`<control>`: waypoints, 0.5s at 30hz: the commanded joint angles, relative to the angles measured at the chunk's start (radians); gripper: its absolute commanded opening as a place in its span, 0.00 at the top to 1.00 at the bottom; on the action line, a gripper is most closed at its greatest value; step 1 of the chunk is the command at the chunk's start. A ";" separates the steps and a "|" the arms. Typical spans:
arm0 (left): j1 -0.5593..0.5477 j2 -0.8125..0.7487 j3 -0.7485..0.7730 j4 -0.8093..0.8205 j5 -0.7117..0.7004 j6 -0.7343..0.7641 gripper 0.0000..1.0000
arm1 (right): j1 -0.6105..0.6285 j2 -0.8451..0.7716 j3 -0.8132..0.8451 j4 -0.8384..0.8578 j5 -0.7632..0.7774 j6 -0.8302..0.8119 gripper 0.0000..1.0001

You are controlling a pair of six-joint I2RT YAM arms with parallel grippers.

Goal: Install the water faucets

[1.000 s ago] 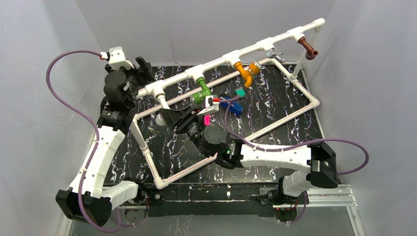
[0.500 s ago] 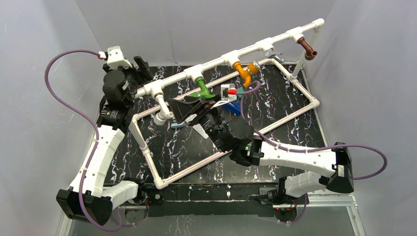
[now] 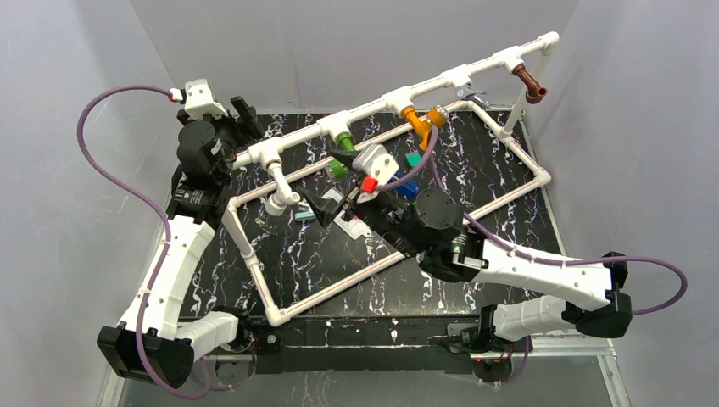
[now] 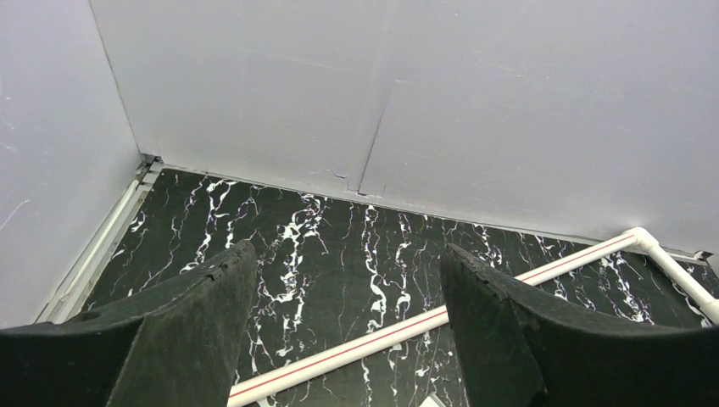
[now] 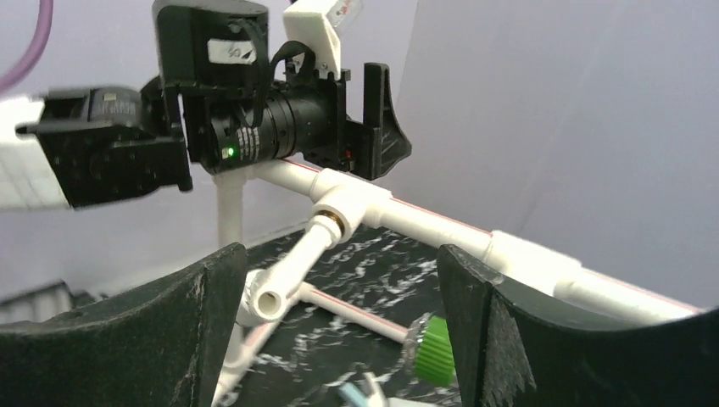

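Five faucets hang from the white pipe frame's (image 3: 475, 68) top rail: a white faucet (image 3: 281, 188) at the left, then a green faucet (image 3: 343, 142), an orange faucet (image 3: 420, 124), a small metal faucet and a brown faucet (image 3: 532, 85). My right gripper (image 3: 322, 203) is open and empty, just right of the white faucet. In the right wrist view the white faucet (image 5: 288, 271) shows between my open fingers, with the green knob (image 5: 437, 360) by the right finger. My left gripper (image 3: 243, 114) is open and empty at the back left, behind the rail; it also shows in the left wrist view (image 4: 348, 322).
A blue piece (image 3: 404, 183) and a teal piece (image 3: 413, 159) lie by the right wrist. Small flat pieces (image 3: 343, 222) lie on the black marbled table (image 3: 500, 170) inside the frame. Grey walls close in the back and both sides. The left arm's wrist (image 5: 254, 127) sits left of the left tee.
My right arm has swung right and back, and its open gripper has drawn away from the white faucet, which now shows in full. The left arm has hardly moved.
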 commanded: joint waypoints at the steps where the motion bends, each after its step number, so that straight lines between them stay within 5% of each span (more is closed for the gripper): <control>1: 0.008 0.139 -0.134 -0.342 -0.003 -0.016 0.23 | 0.000 -0.042 0.038 -0.083 -0.156 -0.374 0.12; 8: 0.008 0.141 -0.133 -0.343 -0.002 -0.016 0.23 | 0.014 -0.049 0.025 -0.195 -0.254 -0.885 0.14; 15: 0.008 0.142 -0.134 -0.343 -0.002 -0.016 0.23 | 0.044 0.030 -0.023 -0.170 -0.085 -1.391 0.12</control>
